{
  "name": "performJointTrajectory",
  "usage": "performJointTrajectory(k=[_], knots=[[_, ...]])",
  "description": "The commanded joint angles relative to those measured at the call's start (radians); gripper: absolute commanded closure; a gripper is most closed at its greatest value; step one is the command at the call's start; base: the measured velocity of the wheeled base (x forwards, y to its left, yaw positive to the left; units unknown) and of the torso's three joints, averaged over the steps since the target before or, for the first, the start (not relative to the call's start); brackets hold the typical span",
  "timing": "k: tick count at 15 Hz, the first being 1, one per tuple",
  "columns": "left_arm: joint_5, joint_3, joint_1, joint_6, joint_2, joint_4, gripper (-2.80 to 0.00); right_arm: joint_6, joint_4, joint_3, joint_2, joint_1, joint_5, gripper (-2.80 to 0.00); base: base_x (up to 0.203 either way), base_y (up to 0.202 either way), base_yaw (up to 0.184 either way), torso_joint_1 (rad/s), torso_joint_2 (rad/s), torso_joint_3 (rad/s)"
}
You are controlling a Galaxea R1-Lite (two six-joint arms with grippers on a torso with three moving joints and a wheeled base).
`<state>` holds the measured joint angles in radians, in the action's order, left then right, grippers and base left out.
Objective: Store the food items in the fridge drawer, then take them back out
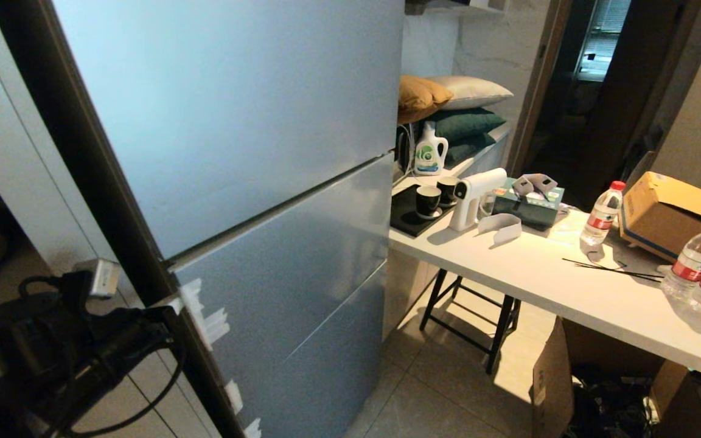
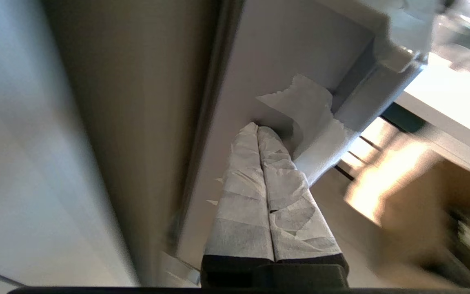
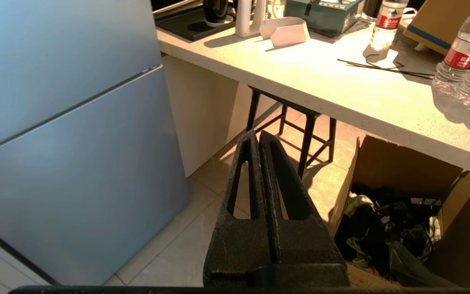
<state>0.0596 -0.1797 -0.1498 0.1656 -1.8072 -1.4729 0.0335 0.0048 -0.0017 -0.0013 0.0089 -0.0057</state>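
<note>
Left gripper (image 2: 258,130), taped fingers pressed together, tip at fridge door (image 1: 235,121) side edge by tape scraps. Right gripper (image 3: 258,136) closed, empty, low above floor near desk (image 3: 341,90).

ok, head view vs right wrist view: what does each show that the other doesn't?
Head only: the left arm low at the fridge's side edge, the pillows and the detergent bottle.

Right wrist only: the shut right pincer hanging over the floor, and the cluttered contents of the cardboard box under the counter.

Both: the closed fridge, the white counter, the water bottles and the stool.
</note>
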Motion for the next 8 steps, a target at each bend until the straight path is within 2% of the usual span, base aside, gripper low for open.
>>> performJointTrajectory(k=[1, 5, 8], knots=[[0.025, 0.01, -0.044, 0.018, -0.016, -0.046, 0.0, 0.0, 0.0, 0.0, 0.001, 0.0, 0.0, 0.0, 0.0, 0.0, 0.0, 0.0, 0.0, 0.0], [0.038, 0.031, -0.075, 0.016, -0.014, -0.052, 0.0, 0.0, 0.0, 0.0, 0.001, 0.0, 0.0, 0.0, 0.0, 0.0, 0.0, 0.0, 0.0, 0.0], [0.039, 0.062, -0.141, 0.015, 0.001, -0.053, 0.0, 0.0, 0.0, 0.0, 0.001, 0.0, 0.0, 0.0, 0.0, 0.0, 0.0, 0.0, 0.0, 0.0]])
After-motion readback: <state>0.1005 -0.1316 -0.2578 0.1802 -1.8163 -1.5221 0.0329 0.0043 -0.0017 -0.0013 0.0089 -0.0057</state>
